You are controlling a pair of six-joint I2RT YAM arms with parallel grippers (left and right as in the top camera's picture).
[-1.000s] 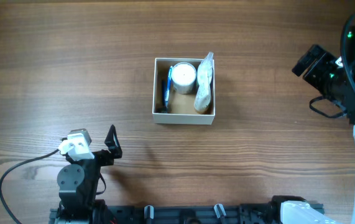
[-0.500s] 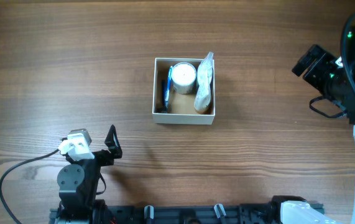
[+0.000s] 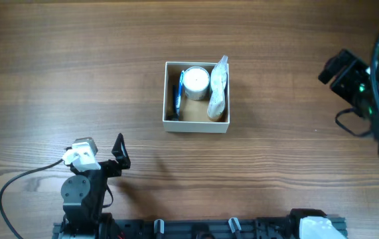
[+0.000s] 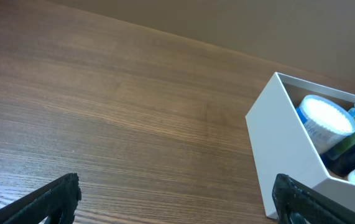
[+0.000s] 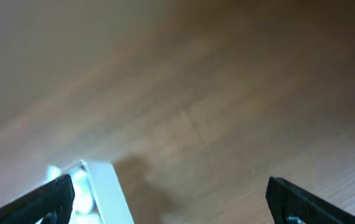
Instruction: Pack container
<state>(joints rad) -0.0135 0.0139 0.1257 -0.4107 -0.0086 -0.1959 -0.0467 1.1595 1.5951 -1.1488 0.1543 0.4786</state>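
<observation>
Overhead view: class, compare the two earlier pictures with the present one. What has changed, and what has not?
The right gripper has drawn slightly rightward, away from the container, open and empty. The left gripper, the container and the toiletries in it have stayed put.

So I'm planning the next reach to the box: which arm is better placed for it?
Probably the left. The open left gripper sits nearer the container, which shows close in its wrist view; the right gripper, also open, hangs farther off to the side.
</observation>
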